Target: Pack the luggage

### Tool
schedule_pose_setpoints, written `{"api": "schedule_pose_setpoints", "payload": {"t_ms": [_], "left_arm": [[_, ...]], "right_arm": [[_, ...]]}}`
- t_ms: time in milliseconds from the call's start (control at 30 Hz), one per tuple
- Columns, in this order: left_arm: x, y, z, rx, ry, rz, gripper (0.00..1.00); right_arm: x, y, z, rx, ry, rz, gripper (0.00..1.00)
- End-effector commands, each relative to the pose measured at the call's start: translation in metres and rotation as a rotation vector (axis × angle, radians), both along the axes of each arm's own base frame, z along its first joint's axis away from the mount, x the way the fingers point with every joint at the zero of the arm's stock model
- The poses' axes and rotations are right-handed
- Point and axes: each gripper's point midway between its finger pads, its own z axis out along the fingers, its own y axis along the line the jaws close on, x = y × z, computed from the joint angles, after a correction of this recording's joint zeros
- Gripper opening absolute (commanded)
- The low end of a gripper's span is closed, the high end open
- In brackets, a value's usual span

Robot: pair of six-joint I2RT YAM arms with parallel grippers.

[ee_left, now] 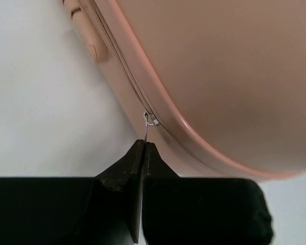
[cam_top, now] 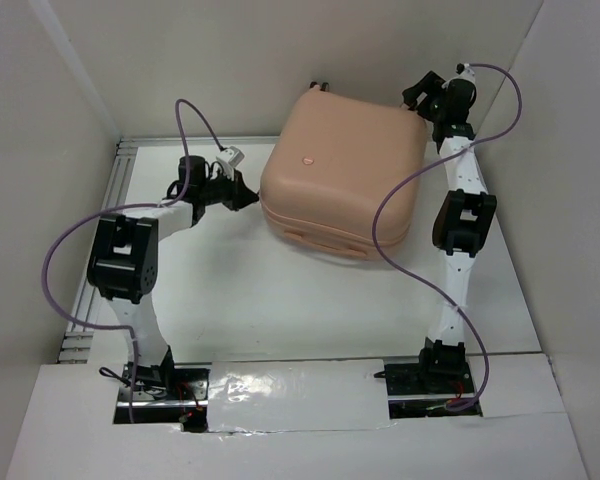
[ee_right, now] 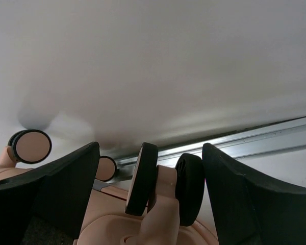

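The peach-pink luggage (cam_top: 345,170) lies closed on the white table, the largest thing in view. My left gripper (cam_top: 242,192) is at its left edge. In the left wrist view the left gripper (ee_left: 144,145) is shut on a thin metal zipper pull (ee_left: 146,131), which hangs from a small ring (ee_left: 151,120) on the seam of the luggage (ee_left: 219,76). My right gripper (cam_top: 420,95) is at the far right corner. In the right wrist view the right gripper (ee_right: 150,150) stands open, its fingers (ee_right: 66,189) on either side of a black double wheel (ee_right: 189,189).
White walls close in the table on three sides. An aluminium rail (ee_right: 265,135) runs along the back wall's foot. Two more wheels (ee_right: 30,145) show to the left in the right wrist view. Purple cables (cam_top: 395,215) loop over the luggage and beside the left arm.
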Motion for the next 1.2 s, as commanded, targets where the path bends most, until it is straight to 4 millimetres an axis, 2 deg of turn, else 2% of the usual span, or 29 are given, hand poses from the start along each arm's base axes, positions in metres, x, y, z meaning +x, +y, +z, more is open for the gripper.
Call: {"api": "schedule_pose_setpoints", "payload": {"t_ms": [0, 33, 67, 133, 167, 200, 233, 267, 300, 367, 400, 433, 467, 533, 567, 600, 633, 667, 700, 733, 800, 833, 867, 967, 1033, 1067, 1100, 1133, 1167], "left_arm": [[0.042, -0.011, 0.026, -0.047, -0.143, -0.027, 0.00], [0.048, -0.009, 0.029, -0.067, -0.148, -0.027, 0.00], [0.051, -0.011, 0.031, -0.074, -0.161, -0.042, 0.00], [0.055, -0.017, 0.036, -0.110, -0.172, -0.072, 0.00], [0.057, -0.013, 0.038, -0.116, -0.174, -0.062, 0.00], [0.063, -0.013, 0.034, -0.116, -0.173, -0.062, 0.00], [0.065, -0.014, 0.034, -0.116, -0.176, -0.062, 0.00], [0.070, -0.009, 0.035, -0.115, -0.181, -0.053, 0.00], [0.078, -0.009, 0.040, -0.113, -0.192, -0.043, 0.00], [0.089, -0.007, 0.031, -0.100, -0.187, -0.023, 0.00], [0.099, -0.005, 0.038, -0.100, -0.204, 0.003, 0.00], [0.103, -0.005, 0.038, -0.101, -0.211, 0.003, 0.00], [0.109, -0.005, 0.031, -0.097, -0.198, 0.013, 0.00], [0.117, -0.011, 0.039, -0.100, -0.220, 0.003, 0.00], [0.119, -0.011, 0.039, -0.100, -0.217, 0.003, 0.00], [0.122, -0.012, 0.039, -0.100, -0.221, 0.003, 0.00], [0.127, -0.012, 0.043, -0.102, -0.237, 0.002, 0.00], [0.128, -0.019, 0.044, -0.104, -0.242, -0.009, 0.00], [0.135, -0.019, 0.044, -0.102, -0.252, 0.001, 0.00], [0.136, -0.025, 0.046, -0.105, -0.261, -0.010, 0.00], [0.144, -0.033, 0.045, -0.104, -0.265, -0.010, 0.00], [0.144, -0.042, 0.045, -0.106, -0.269, -0.024, 0.00], [0.146, -0.042, 0.045, -0.107, -0.274, -0.024, 0.00], [0.140, -0.067, 0.048, -0.121, -0.274, -0.062, 0.00], [0.124, -0.083, 0.045, -0.114, -0.259, -0.100, 0.00], [0.117, -0.083, 0.056, -0.114, -0.275, -0.116, 0.00], [0.107, -0.091, 0.058, -0.118, -0.268, -0.141, 0.00], [0.091, -0.096, 0.042, -0.106, -0.237, -0.158, 0.00], [0.082, -0.097, 0.042, -0.085, -0.250, -0.164, 0.00]], "right_arm": [[-0.008, 0.097, -0.050, 0.065, 0.101, 0.260, 0.87], [-0.008, 0.102, -0.050, 0.045, 0.107, 0.259, 0.89], [-0.009, 0.098, -0.038, 0.030, 0.097, 0.238, 0.91], [-0.007, 0.082, -0.016, -0.002, 0.074, 0.146, 0.95], [-0.011, 0.071, 0.009, -0.010, 0.051, 0.108, 0.98], [-0.013, 0.054, 0.023, -0.018, 0.039, 0.054, 0.98], [-0.018, 0.052, 0.027, -0.030, 0.048, 0.043, 0.99], [-0.026, 0.041, 0.055, -0.053, 0.015, 0.017, 0.99], [-0.031, 0.033, 0.066, -0.071, 0.012, -0.027, 0.99], [-0.045, 0.017, 0.067, -0.098, 0.058, -0.082, 0.99], [-0.057, 0.006, 0.091, -0.119, 0.041, -0.145, 0.99], [-0.067, 0.002, 0.090, -0.124, 0.076, -0.168, 0.99], [-0.080, -0.002, 0.097, -0.140, 0.090, -0.191, 0.99], [-0.097, -0.023, 0.095, -0.160, 0.136, -0.288, 0.99], [-0.106, -0.028, 0.074, -0.172, 0.198, -0.315, 0.99], [-0.121, -0.031, 0.089, -0.177, 0.183, -0.343, 0.99], [-0.130, -0.043, 0.086, -0.163, 0.198, -0.394, 0.99], [-0.139, -0.043, 0.061, -0.161, 0.260, -0.401, 0.99], [-0.149, -0.050, 0.065, -0.148, 0.259, -0.418, 0.99], [-0.156, -0.055, 0.055, -0.125, 0.289, -0.444, 0.99], [-0.167, -0.049, 0.024, -0.114, 0.361, -0.414, 0.99], [-0.170, -0.045, 0.019, -0.109, 0.367, -0.398, 0.99], [-0.176, -0.040, -0.004, -0.095, 0.405, -0.375, 0.99], [-0.174, -0.027, -0.028, -0.036, 0.407, -0.326, 0.99], [-0.165, -0.017, -0.040, -0.006, 0.412, -0.272, 0.99], [-0.160, -0.014, -0.037, 0.001, 0.402, -0.254, 0.99], [-0.153, -0.013, -0.050, -0.004, 0.422, -0.236, 0.99], [-0.149, -0.012, -0.053, -0.009, 0.430, -0.222, 0.99], [-0.142, -0.011, -0.047, -0.022, 0.425, -0.204, 0.99]]}}
